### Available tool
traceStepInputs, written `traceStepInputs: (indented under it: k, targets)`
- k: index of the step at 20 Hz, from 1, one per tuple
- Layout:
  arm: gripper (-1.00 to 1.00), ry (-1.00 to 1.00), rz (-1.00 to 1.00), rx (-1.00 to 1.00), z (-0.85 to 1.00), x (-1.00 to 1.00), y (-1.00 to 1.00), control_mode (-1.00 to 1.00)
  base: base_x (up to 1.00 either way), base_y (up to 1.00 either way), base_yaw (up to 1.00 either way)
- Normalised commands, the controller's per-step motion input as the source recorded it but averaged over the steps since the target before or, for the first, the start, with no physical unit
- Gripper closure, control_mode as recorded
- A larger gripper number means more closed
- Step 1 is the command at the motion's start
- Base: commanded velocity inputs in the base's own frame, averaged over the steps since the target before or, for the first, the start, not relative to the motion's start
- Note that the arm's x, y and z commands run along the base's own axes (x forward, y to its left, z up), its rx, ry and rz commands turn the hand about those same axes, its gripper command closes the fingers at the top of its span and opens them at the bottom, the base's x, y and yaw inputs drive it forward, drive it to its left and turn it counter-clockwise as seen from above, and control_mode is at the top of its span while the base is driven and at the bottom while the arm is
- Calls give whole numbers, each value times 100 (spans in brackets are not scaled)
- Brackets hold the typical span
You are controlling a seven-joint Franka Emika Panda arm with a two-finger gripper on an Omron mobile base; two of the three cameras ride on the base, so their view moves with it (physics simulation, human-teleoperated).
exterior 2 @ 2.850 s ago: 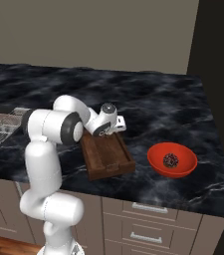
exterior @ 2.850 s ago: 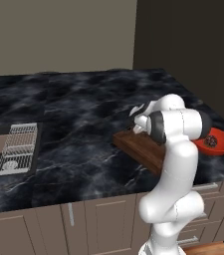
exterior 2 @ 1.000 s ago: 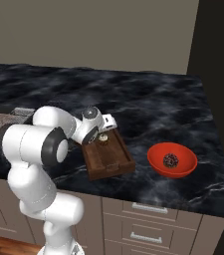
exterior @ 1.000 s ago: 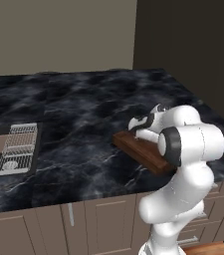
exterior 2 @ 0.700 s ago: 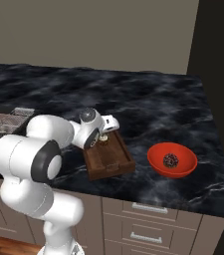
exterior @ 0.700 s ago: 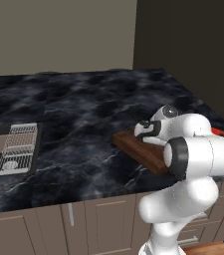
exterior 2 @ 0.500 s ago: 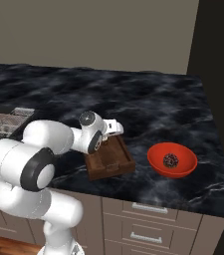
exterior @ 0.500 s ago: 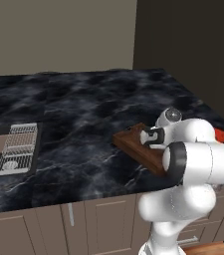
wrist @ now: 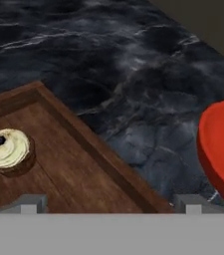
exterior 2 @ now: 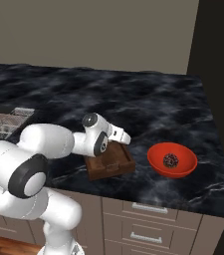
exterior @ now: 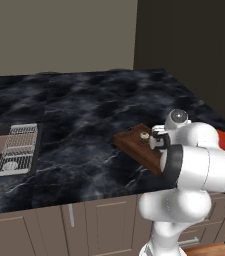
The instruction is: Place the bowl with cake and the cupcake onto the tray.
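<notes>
Your gripper [wrist: 108, 203]: jaws wide, holding nothing, over the tray [wrist: 83, 139] | cupcake [wrist: 5, 149]: on tray, off one fingertip | bowl [exterior 2: 172, 160]: beside tray on counter [exterior 2: 148, 99]

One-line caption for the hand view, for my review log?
Cupcake sits on the wooden tray; red bowl waits on the dark marble counter beside it.

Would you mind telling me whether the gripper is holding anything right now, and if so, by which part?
Nothing is held. The gripper is open and empty above the tray; the cupcake sits on the tray, untouched.
</notes>
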Motion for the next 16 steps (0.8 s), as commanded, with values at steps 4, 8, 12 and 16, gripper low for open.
traceStepInputs:
  k: [4, 8, 12, 16]
  targets:
    - [-100, 0, -22, 33, 41, -13, -63, -100, 0, 0, 0]
    - [-100, 0, -20, 20, 30, -21, -51, -100, 0, 0, 0]
    - [-100, 0, -12, 15, 6, -23, -44, -100, 0, 0, 0]
    - [-100, 0, -4, 16, -2, -20, -43, -100, 0, 0, 0]
